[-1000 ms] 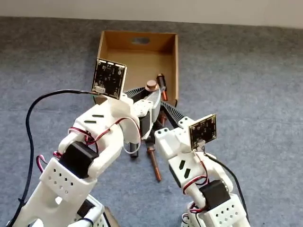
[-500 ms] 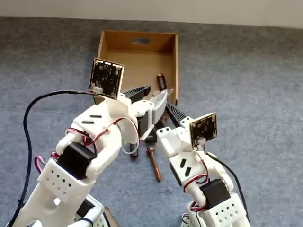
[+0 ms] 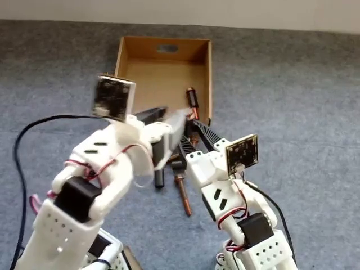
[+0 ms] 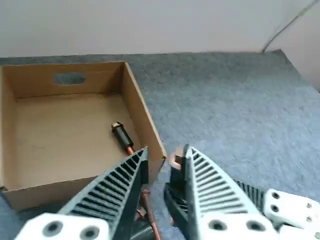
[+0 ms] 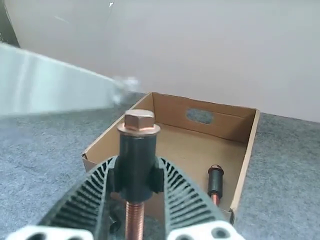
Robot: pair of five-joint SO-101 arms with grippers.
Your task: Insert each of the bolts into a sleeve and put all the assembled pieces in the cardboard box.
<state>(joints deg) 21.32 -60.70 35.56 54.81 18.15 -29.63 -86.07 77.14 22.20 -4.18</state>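
Observation:
My right gripper point(image 5: 137, 165) is shut on a black sleeve with a copper bolt point(image 5: 137, 149) through it, held upright in front of the cardboard box point(image 5: 235, 122). In the high view the right gripper point(image 3: 193, 133) hangs just before the box's near right corner. One assembled piece point(image 3: 191, 98) lies inside the box point(image 3: 126, 56) against its right wall, also in the left wrist view as the assembled piece point(image 4: 122, 136). My left gripper point(image 4: 165, 152) is open and holds nothing, beside the held bolt's head point(image 4: 176, 159). The left gripper point(image 3: 174, 117) sits over the box's near edge.
On the carpet between the arms lie a loose copper bolt point(image 3: 183, 196) and a black sleeve point(image 3: 159, 179), with another black sleeve point(image 3: 177, 166) close by. Grey carpet extends to both sides of the box.
The left arm has shifted a little to the left, still beside the right gripper. The right arm has kept still with the sleeved bolt.

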